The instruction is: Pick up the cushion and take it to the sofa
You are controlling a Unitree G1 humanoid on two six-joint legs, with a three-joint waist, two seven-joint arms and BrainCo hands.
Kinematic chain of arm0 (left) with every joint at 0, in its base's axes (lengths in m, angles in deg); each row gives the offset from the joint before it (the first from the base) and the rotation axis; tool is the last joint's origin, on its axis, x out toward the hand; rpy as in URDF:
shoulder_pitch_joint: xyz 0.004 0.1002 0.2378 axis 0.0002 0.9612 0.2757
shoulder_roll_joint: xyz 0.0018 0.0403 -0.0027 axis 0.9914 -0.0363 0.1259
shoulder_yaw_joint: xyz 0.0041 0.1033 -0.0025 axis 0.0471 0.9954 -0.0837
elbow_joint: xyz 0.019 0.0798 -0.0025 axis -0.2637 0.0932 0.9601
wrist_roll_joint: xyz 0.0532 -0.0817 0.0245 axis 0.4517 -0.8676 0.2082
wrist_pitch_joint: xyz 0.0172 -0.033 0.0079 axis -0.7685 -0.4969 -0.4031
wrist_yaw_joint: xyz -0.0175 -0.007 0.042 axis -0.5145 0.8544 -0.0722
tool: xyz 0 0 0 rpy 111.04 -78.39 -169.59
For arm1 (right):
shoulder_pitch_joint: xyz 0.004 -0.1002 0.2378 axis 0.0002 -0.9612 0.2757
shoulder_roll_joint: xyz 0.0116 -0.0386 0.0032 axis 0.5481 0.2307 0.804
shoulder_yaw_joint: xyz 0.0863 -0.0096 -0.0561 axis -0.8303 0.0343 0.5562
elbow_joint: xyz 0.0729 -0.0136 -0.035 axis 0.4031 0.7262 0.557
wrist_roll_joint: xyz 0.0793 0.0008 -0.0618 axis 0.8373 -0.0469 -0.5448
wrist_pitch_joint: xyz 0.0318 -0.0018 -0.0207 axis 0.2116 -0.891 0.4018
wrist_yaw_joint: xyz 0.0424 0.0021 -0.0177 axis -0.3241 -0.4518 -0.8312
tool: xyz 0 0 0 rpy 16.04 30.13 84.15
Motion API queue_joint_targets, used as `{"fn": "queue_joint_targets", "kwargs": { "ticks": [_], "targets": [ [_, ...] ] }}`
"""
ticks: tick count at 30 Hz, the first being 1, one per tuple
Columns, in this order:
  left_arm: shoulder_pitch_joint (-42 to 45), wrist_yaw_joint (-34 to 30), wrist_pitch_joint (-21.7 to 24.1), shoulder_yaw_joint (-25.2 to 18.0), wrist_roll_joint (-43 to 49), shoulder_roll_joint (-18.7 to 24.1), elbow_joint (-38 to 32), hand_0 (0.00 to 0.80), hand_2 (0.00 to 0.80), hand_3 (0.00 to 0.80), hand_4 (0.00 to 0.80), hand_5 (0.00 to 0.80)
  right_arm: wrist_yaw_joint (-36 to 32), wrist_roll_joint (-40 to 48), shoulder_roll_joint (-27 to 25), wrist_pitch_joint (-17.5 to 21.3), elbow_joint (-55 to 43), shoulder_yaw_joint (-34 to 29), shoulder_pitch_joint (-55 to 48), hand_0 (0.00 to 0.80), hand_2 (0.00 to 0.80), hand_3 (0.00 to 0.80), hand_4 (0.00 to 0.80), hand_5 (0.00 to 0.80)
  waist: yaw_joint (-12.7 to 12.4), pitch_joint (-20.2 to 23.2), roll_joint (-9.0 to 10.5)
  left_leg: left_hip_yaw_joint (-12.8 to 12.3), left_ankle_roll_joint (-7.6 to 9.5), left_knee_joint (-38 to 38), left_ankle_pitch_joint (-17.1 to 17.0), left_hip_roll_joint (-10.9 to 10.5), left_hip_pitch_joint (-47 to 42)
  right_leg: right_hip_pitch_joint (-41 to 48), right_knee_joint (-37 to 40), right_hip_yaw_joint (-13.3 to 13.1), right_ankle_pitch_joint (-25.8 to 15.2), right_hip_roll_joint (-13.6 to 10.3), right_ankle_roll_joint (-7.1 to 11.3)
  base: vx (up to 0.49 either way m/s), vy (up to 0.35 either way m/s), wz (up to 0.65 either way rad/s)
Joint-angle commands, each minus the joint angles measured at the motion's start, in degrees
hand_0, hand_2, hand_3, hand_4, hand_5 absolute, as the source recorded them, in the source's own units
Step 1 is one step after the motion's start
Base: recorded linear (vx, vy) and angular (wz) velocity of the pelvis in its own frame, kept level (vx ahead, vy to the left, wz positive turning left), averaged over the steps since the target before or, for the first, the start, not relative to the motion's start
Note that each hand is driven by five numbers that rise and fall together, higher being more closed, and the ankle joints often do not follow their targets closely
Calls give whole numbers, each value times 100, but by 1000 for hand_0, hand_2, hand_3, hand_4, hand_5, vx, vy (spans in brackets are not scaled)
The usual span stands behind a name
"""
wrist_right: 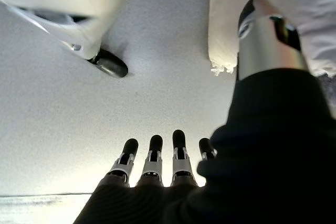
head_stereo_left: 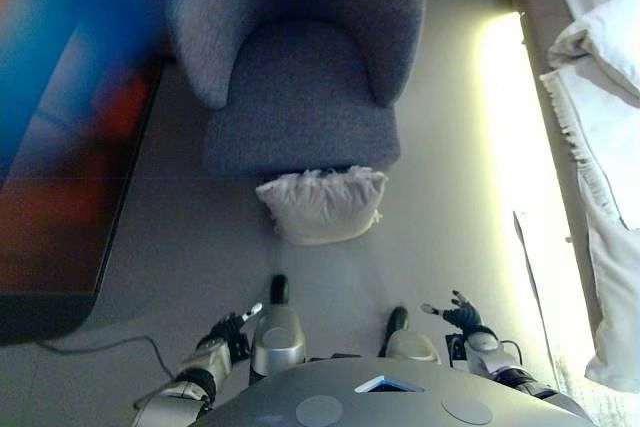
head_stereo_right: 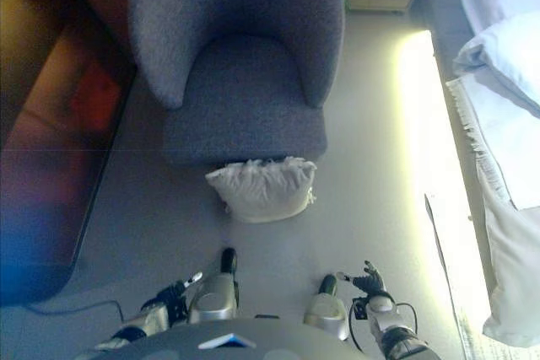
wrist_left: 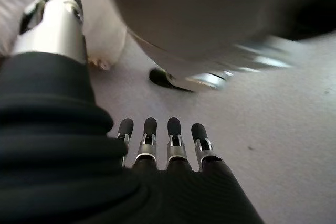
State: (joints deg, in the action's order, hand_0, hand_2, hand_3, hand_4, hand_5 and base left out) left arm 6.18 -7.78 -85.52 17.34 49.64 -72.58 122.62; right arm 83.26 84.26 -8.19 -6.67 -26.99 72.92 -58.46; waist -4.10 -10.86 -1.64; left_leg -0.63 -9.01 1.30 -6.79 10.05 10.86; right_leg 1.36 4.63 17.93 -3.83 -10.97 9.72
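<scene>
Cushion (head_stereo_left: 322,205) leans on floor against sofa (head_stereo_left: 296,67) front, ungrasped; left hand (head_stereo_left: 228,331), right hand (head_stereo_left: 459,315) low, fingers spread, empty, pre-reach.

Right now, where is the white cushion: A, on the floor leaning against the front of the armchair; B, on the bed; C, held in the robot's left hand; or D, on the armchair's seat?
A: the white cushion lies on the floor against the front of the blue-grey armchair, whose seat is bare, while the left hand and right hand are open and hold nothing.
</scene>
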Motion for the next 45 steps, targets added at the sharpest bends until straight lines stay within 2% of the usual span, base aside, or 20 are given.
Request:
{"fn": "queue_joint_targets", "kwargs": {
  "ticks": [1, 3, 5, 7, 9, 11, 14, 17, 19, 22, 25, 30, 31, 33, 34, 36, 37, 40, 43, 45],
  "targets": [
    [-518, 68, -82, 45, 165, 179, 186, 0, 0, 0, 0, 0, 154, 447, 32, 247, -184, -110, 297, 0, 0, 0, 0, 0, -150, -326, 246, -51, -27, 149, 463, 380, -49, -513, -310, -249, 219, -510, 25, 77, 219, 25],
    [-525, 10, -81, 83, 304, 164, 242, 0, 0, 0, 0, 0, 119, 471, 102, 286, -134, -174, 260, 0, 0, 0, 0, 0, -115, -276, 254, -65, 15, 195, 528, 280, -70, -519, -346, -281, 197, -586, 76, 191, 262, 25],
    [-451, -49, -49, 174, 482, 155, 273, 0, 0, 0, 0, 0, 62, 325, 222, 299, -170, -234, 76, 0, 0, 0, 0, 0, -36, -205, 294, -50, 94, 452, 749, 95, -165, -419, -417, -389, 158, -782, 202, 312, 282, 9],
    [-391, -31, -97, 174, 402, 174, 251, 0, 0, 0, 0, 0, 74, 136, 356, 228, -291, -246, -112, 0, 0, 0, 0, 0, 8, -169, 355, -51, 193, 790, 1067, -85, -239, -284, -412, -488, 28, -1101, 363, 281, 314, 3],
    [-360, -54, -150, 164, 424, 189, 263, 0, 0, 0, 0, 0, 130, 30, 423, 133, -350, -256, -191, 0, 0, 0, 0, 0, 36, -165, 397, -110, 297, 975, 1270, -196, -301, -273, -449, -559, -109, -1325, 410, 197, 302, -3],
    [-348, -78, -195, 181, 537, 205, 227, 0, 0, 0, 0, 0, 193, 67, 444, 81, -436, -287, -255, 0, 0, 0, 0, 0, 60, -167, 409, -161, 404, 1038, 1365, -289, -345, -290, -565, -635, -169, -1434, 405, 117, 279, -19],
    [-351, 63, -234, 217, 514, 278, 228, 0, 0, 0, 0, 0, 221, -14, 462, 108, -631, -278, -375, 0, 0, 0, 0, 0, 148, -174, 422, -180, 634, 1169, 1476, -423, -366, -439, -1182, -833, 94, -1209, 216, 87, 224, -20],
    [-317, 212, -299, 97, 438, 457, 232, 0, 0, 0, 0, 0, 229, 74, 432, 112, -814, -223, -365, 0, 0, 0, 0, 0, 232, -267, 520, -304, 854, 1232, 1615, -541, -514, -971, -1987, -742, -78, -914, 151, 87, 111, -25],
    [-282, 101, -317, 61, 551, 522, 245, 0, 0, 0, 0, 0, 235, -6, 409, 235, -858, -291, -411, 0, 0, 0, 0, 0, 291, -241, 612, -340, 912, 1278, 1714, -640, -576, -1060, -1637, -730, -229, -893, 141, 190, -55, -48],
    [-384, -96, -366, 84, 605, 575, 203, 0, 0, 0, 0, 0, 172, -3, 329, 276, -797, -419, -396, 0, 0, 0, 0, 0, 379, -229, 759, -430, 921, 1564, 2023, -761, -574, -1112, -696, -857, -732, -1136, 292, 247, -169, -18],
    [-468, -337, -429, 149, 756, 565, 203, 0, 0, 0, 0, 0, 121, 129, 314, 212, -655, -563, -366, 0, 0, 0, 0, 0, 422, -224, 753, -351, 919, 2003, 2400, -728, -549, -1222, 28, -1085, -1092, -1406, 411, 371, -260, 10],
    [-210, -292, -613, 88, 887, 536, 253, 0, 0, 0, 0, 0, -120, 154, 454, 27, -620, -693, -519, 0, 0, 0, 0, 0, 307, -231, 785, -138, 851, 2612, 2912, -542, -638, -1412, 37, -1213, -1198, -1732, 528, 470, -410, 8],
    [-163, -261, -643, 61, 916, 542, 270, 0, 0, 0, 0, 0, -160, 144, 484, -8, -621, -702, -551, 0, 0, 0, 0, 0, 308, -238, 796, -87, 835, 2691, 2991, -491, -664, -1390, 37, -1249, -1240, -1752, 528, 606, -640, 5],
    [-57, -169, -672, 39, 870, 552, 325, 0, 0, 0, 0, 0, -222, 180, 504, -8, -534, -684, -573, 0, 0, 0, 0, 0, 335, -231, 788, 60, 814, 2740, 3149, -234, -774, -1279, 37, -1306, -1116, -1681, 528, 601, -671, 16],
    [-44, -53, -631, 33, 765, 530, 374, 0, 0, 0, 0, 0, -198, 152, 495, -10, -468, -661, -532, 0, 0, 0, 0, 0, 380, -241, 757, 160, 801, 2694, 3194, -161, -870, -1256, 18, -1428, -1176, -1629, 528, 485, -562, 26],
    [-84, 83, -625, 20, 637, 519, 425, 0, 0, 0, 0, 0, -30, 125, 453, -23, -447, -556, -362, 0, 0, 0, 0, 0, 520, -309, 669, 303, 740, 2481, 3153, -6, -1111, -1684, -767, -1825, -1066, -1459, 528, 411, -479, 21],
    [-98, 53, -628, 67, 777, 508, 436, 0, 0, 0, 0, 0, 46, 149, 352, -4, -507, -502, -251, 0, 0, 0, 0, 0, 598, -338, 610, 369, 674, 2331, 3053, 106, -1271, -1995, -1232, -1928, -963, -1346, 528, 357, -379, 9],
    [-79, -142, -287, 620, 1626, 467, 435, 0, 0, 0, 0, 0, 128, 264, 6, 98, -685, -487, 11, 0, 0, 0, 0, 0, 755, -389, 452, 604, 441, 1916, 2335, 372, -1482, -2521, -1842, -2257, -653, -934, 436, 302, -302, -9],
    [-129, -58, -157, 772, 1248, 462, 345, 0, 0, 0, 0, 0, -26, 200, -244, 54, -722, -434, 145, 0, 0, 0, 0, 0, 788, -327, 308, 644, 298, 1302, 1636, 451, -1677, -2603, -1721, -2059, -511, -679, 343, 213, -342, 17],
    [-159, -148, -80, 713, 1283, 492, 273, 0, 0, 0, 0, 0, -105, 321, -291, 28, -611, -403, 146, 0, 0, 0, 0, 0, 727, -260, 260, 697, 239, 1215, 1381, 400, -1662, -2464, -1593, -1820, -435, -639, 247, 193, -317, 33]
  ]
}}
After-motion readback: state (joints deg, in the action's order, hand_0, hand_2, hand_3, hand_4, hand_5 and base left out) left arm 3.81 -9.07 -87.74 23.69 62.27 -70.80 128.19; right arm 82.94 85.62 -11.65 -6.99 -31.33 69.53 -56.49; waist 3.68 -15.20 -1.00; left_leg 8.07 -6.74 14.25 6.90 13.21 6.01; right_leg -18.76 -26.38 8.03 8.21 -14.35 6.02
